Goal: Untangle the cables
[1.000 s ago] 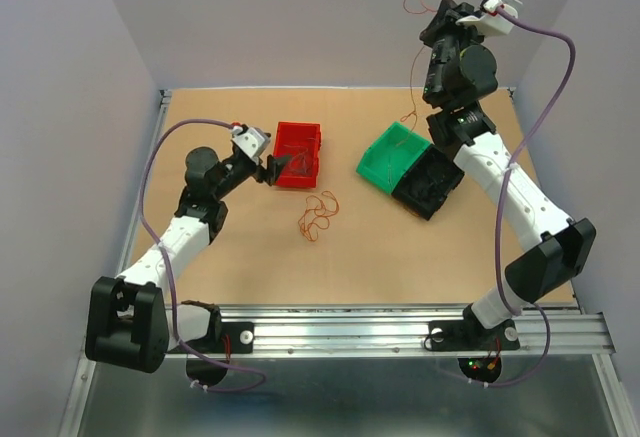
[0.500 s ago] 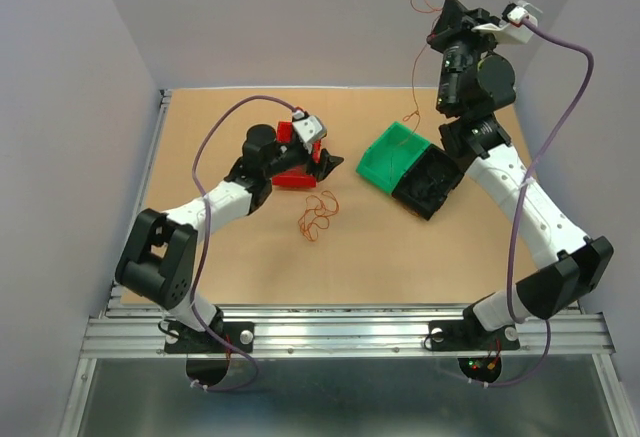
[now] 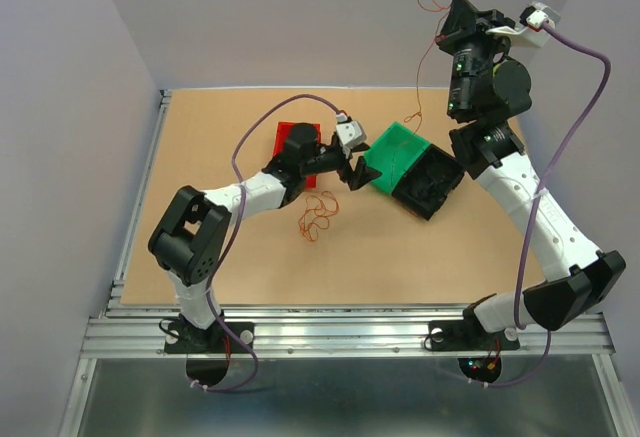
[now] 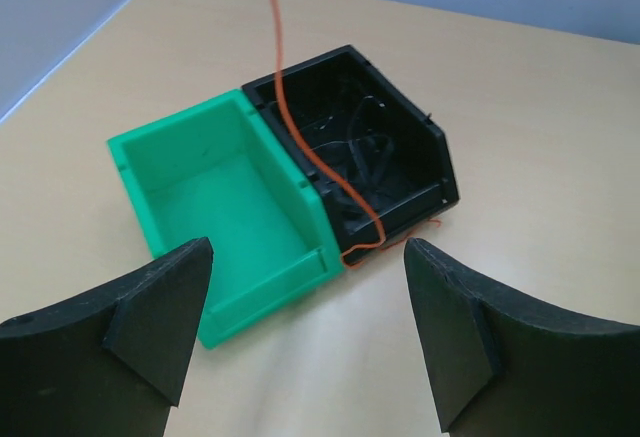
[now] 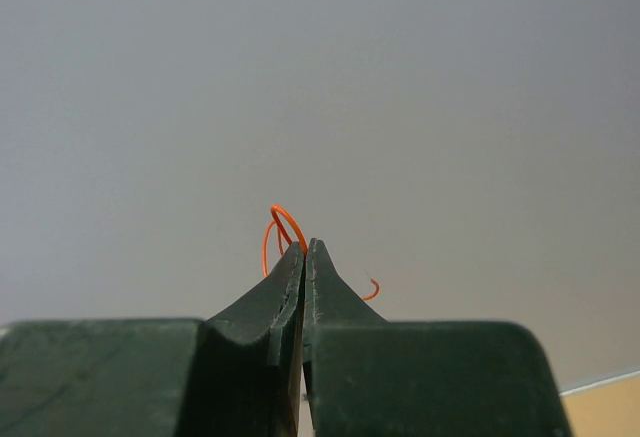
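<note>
Left arm stretched out low, reaching forward and toward middle, elbow folded back near base. Left gripper gaping wide, fingers spread well apart, aimed forward and a bit down. Right arm reared up tall, wrist at very top. Right gripper way up high, jaws squeezed tight together, pinching orange cable right at tips.

My left arm and right arm are white links between bulky black joints, each trailed by a lilac cable that ends in a small white plug block at the wrist. My left gripper carries two matte black, wedge-shaped fingers with bevelled inner faces. My right gripper has dark fingers narrowing to thin tips, and small green lights glow on that arm's black joints.
</note>
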